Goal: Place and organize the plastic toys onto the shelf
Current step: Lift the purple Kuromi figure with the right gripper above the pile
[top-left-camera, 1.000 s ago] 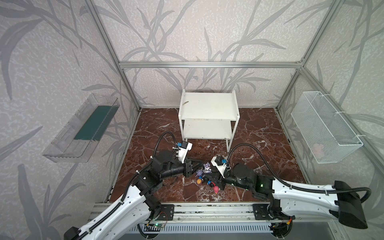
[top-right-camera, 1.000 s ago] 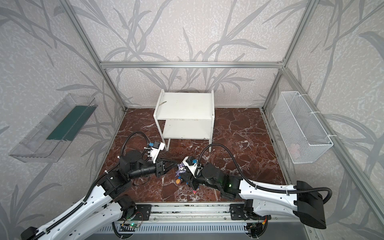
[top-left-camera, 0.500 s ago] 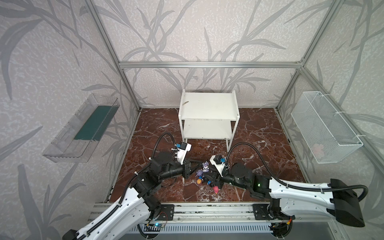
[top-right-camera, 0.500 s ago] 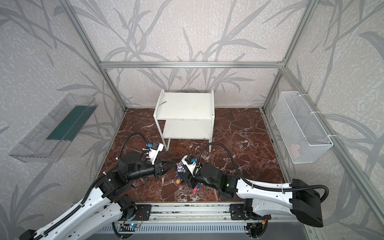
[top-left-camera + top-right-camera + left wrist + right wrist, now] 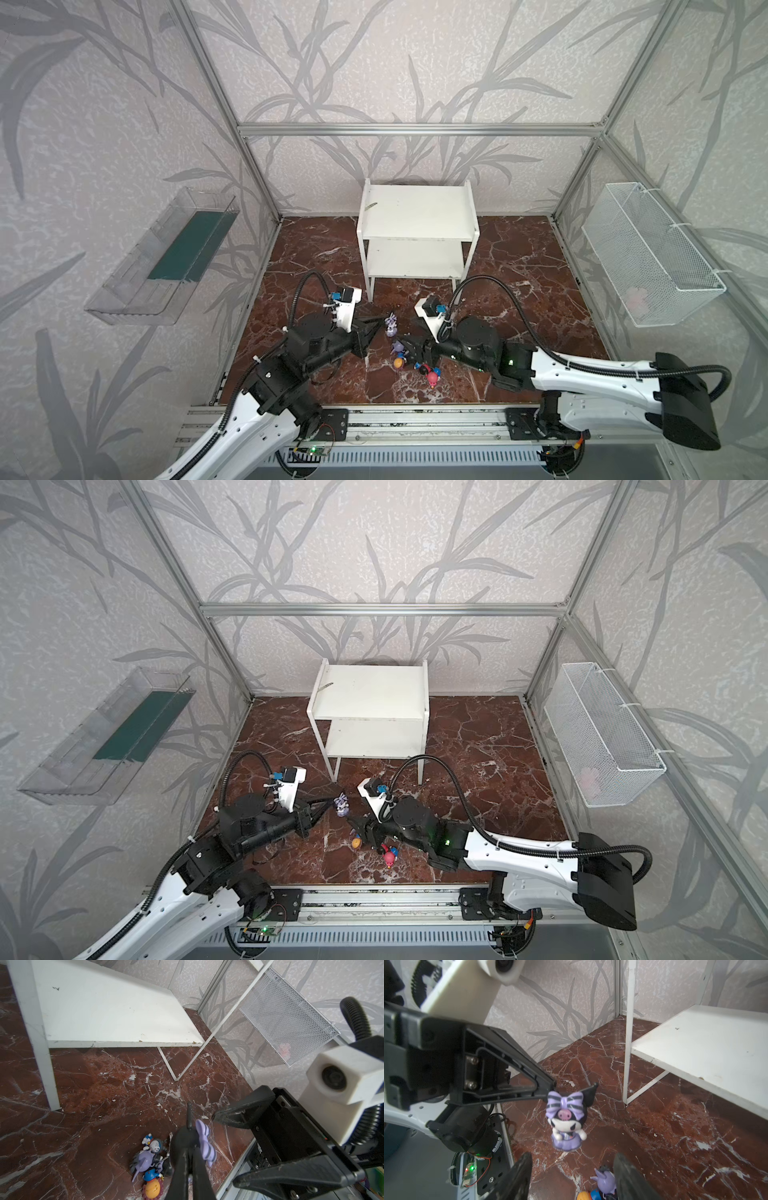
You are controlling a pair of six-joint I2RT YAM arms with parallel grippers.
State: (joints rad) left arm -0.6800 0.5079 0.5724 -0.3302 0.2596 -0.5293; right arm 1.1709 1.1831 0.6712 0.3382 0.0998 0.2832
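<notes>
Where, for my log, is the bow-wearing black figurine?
In both top views the figurine hangs centrally in the left gripper's fingers, between the toy pile and the shelf.

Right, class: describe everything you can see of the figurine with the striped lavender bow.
The figurine looks like glossy moulded plastic: big black head with a pointed ear, white face, slanted eyes, pink skull badge under a black-striped lavender bow, white hands, lavender skirt. It is upright, apparently held clear of the marble floor, apart from the other toys. The jaws of the left gripper are shut on its head behind the bow.
</notes>
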